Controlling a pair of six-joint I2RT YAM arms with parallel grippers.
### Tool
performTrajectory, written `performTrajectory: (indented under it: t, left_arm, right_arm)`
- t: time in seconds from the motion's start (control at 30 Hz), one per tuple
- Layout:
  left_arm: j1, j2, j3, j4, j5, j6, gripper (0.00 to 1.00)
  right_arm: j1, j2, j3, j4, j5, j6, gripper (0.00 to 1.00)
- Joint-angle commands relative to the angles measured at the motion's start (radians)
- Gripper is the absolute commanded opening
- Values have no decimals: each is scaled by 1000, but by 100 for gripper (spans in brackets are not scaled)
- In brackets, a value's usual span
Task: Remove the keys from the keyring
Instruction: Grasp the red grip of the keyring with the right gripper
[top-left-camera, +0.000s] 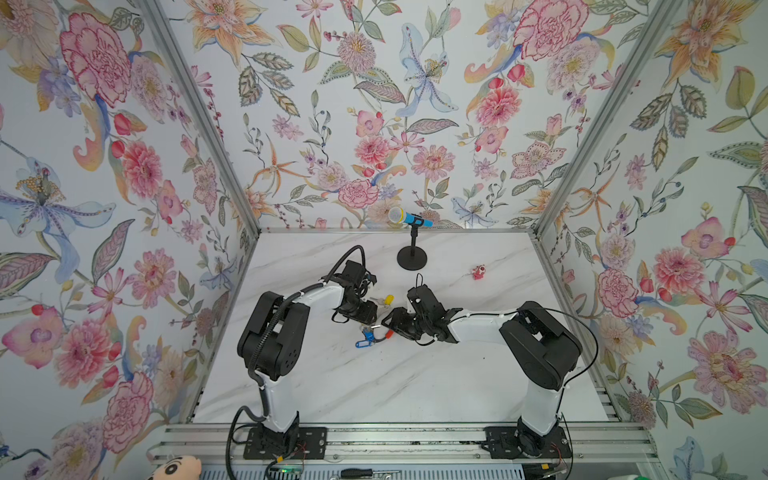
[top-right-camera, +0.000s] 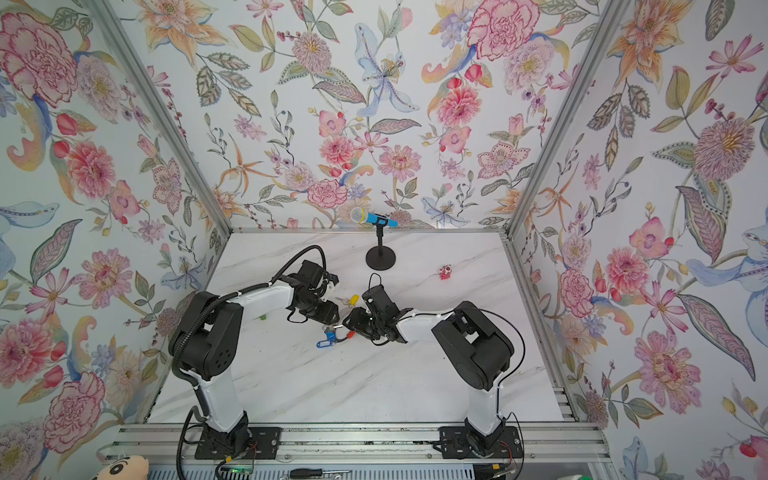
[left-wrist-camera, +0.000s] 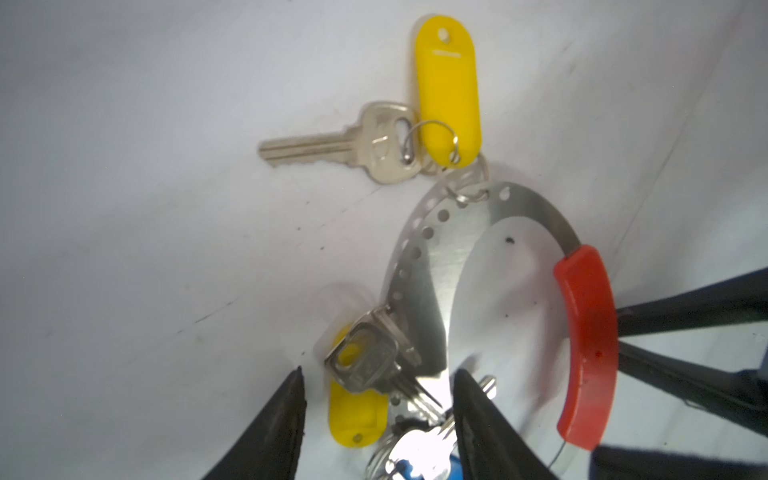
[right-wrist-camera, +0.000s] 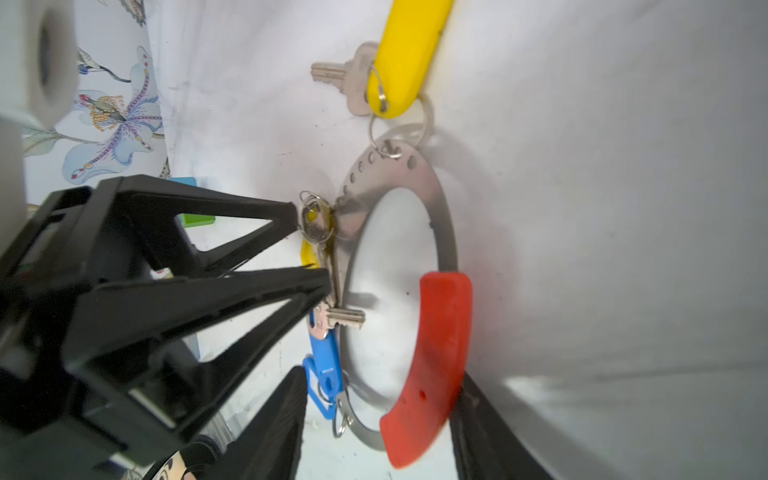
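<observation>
Left wrist view: keyring (left-wrist-camera: 428, 257) sits on the table (left-wrist-camera: 124, 208), mid-bench between both arms, and every key I can see is hooked on. My left gripper (left-wrist-camera: 380, 374) has its jaws apart, straddling a key (left-wrist-camera: 365, 365) with a yellow tag (left-wrist-camera: 357, 419); no pinch yet. Right wrist view: right gripper (right-wrist-camera: 382, 374) is apart too, set over one end of the red sleeve (right-wrist-camera: 436, 353), one finger against it, not clamping as far as I can see. I read this as a later step: brace the keyring, take the next key. Next I need right to close on the sleeve and left to nip the key head. Then I work its split ring (right-wrist-camera: 311, 198) out of the hole without dragging the blue tags (right-wrist-camera: 324, 357) alongside.
</observation>
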Motion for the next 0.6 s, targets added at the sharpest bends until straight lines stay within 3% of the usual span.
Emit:
performTrajectory:
  t: [0.0,0.33,0.57]
  left_arm:
    - [33,-52,8,-63,-18,33,59]
    - [32,-55,-68,7,83,3,59]
    - [4,-51,-103,51,91,-37,56]
  right_arm:
    - [-11,-31,-30,-61,53,-41,58]
    - [-8,-68,-64,-68,59,-26,59]
    - [-8,-51,-57,-50,54,-20,57]
